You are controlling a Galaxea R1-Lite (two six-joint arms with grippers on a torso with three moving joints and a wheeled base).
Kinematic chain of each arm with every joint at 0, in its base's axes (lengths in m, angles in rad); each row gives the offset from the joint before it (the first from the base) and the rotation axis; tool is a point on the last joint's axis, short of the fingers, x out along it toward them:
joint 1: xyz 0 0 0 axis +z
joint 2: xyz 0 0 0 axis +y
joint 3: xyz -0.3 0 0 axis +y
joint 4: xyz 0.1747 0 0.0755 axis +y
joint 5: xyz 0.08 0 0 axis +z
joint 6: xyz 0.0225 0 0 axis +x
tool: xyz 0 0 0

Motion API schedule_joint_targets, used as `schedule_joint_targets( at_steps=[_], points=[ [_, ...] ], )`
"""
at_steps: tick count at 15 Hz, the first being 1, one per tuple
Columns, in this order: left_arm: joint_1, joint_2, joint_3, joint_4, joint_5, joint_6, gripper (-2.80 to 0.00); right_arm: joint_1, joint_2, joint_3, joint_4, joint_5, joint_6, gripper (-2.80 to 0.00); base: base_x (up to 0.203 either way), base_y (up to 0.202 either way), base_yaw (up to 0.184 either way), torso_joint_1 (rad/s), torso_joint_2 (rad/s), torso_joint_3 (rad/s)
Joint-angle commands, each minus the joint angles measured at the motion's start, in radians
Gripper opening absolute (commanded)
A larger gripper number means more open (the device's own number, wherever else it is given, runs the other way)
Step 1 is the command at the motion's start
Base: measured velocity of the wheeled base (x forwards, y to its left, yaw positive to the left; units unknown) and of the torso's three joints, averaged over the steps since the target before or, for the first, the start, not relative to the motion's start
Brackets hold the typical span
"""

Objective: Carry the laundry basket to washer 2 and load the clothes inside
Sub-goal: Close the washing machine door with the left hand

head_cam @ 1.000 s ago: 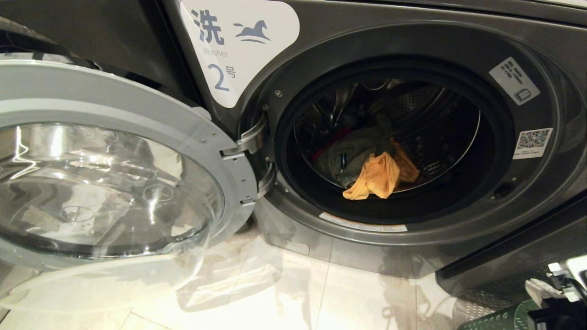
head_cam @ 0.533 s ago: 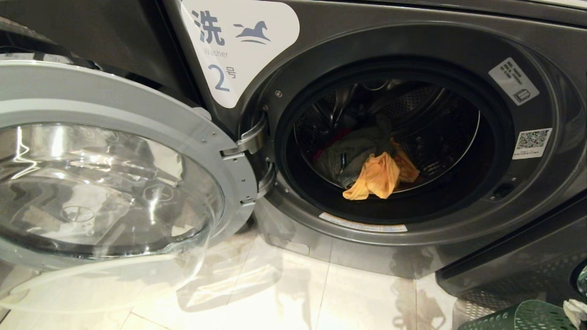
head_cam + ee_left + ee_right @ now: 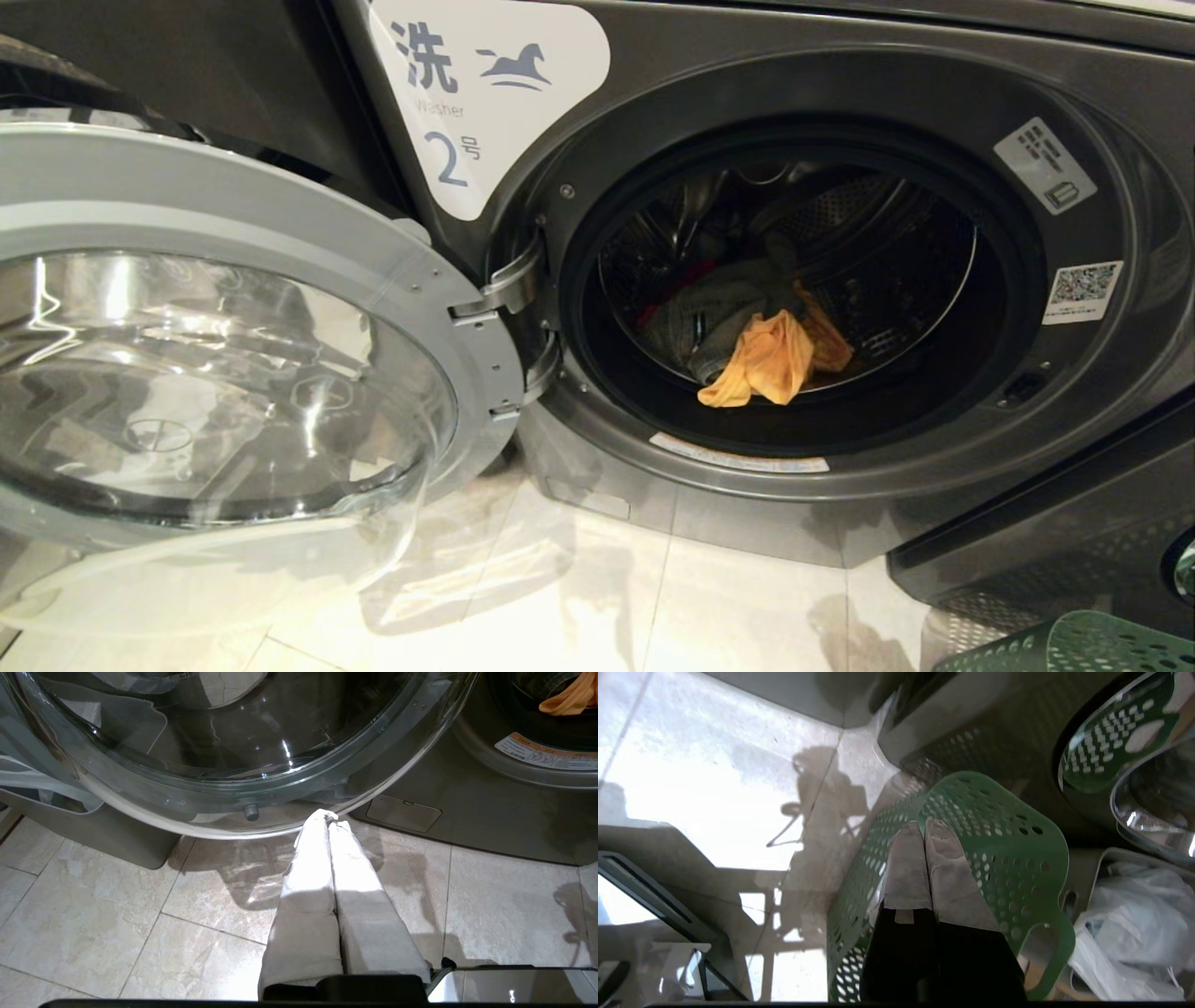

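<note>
I see the clothes [image 3: 761,341] lying in the drum of washer 2 [image 3: 840,308]: a yellow-orange piece in front, draped toward the lip of the opening at about 6 o'clock, a grey-green one behind it at 10 o'clock, and a sliver of red further back on that side. In the head view the washer fills the upper right, its white label [image 3: 485,84] with the horse and the numeral 2 at 11 o'clock of the opening. Its glass door [image 3: 215,373] is swung fully open to 9 o'clock, hanging on the hinge [image 3: 509,289] over the tiled floor [image 3: 653,607]. The laundry basket [image 3: 1074,644] shows only as a green perforated rim in the bottom right corner of my head view, at 5 o'clock of the drum, on the floor against the machine's base. My right pincer [image 3: 923,828] points down into the basket's interior, its cloth-covered fingers [image 3: 908,868] pressed together and holding nothing; I see no garment in the part of the basket that shows. Just beside the basket is a bin with a white bag [image 3: 1134,933]. My left pincer [image 3: 329,817] hangs low over the floor, its tips near the lower edge of the open door, fingers likewise closed flat and empty.
</note>
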Motion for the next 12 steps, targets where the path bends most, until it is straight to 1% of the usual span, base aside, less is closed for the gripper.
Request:
schedule_joint_targets(
  at_steps=[1, 3, 5, 7, 11, 12],
  points=[
    [0.0, 0.001, 0.0, 0.0, 0.0, 0.0, -2.8, -0.009, -0.008, 0.001, -0.019, 0.018, -0.01, -2.8, 0.0, 0.0, 0.0, 0.0, 0.0, 0.0],
    [-0.001, 0.001, 0.0, 0.0, 0.0, 0.0, -2.8, -0.054, -0.005, 0.001, -0.026, 0.087, -0.043, -2.8, 0.0, 0.0, 0.0, 0.0, 0.0, 0.0],
    [0.0, 0.001, 0.0, 0.0, 0.0, 0.0, -2.8, -0.079, -0.006, -0.014, -0.043, 0.117, -0.08, -2.8, 0.0, 0.0, 0.0, 0.0, 0.0, 0.0],
    [0.0, 0.001, 0.0, -0.002, 0.0, 0.0, -2.8, -0.09, -0.006, -0.043, -0.066, 0.115, -0.085, -2.8, 0.0, 0.0, 0.0, 0.0, 0.0, 0.0],
    [-0.001, 0.001, 0.0, 0.0, 0.0, 0.0, -2.8, -0.087, -0.014, -0.045, -0.177, 0.104, -0.092, -2.8, 0.0, 0.0, 0.0, 0.0, 0.0, 0.0],
    [0.0, 0.001, 0.0, 0.0, 0.0, 0.0, -2.8, -0.084, -0.031, -0.036, -0.183, 0.099, -0.093, -2.8, 0.0, 0.0, 0.0, 0.0, 0.0, 0.0]
  ],
)
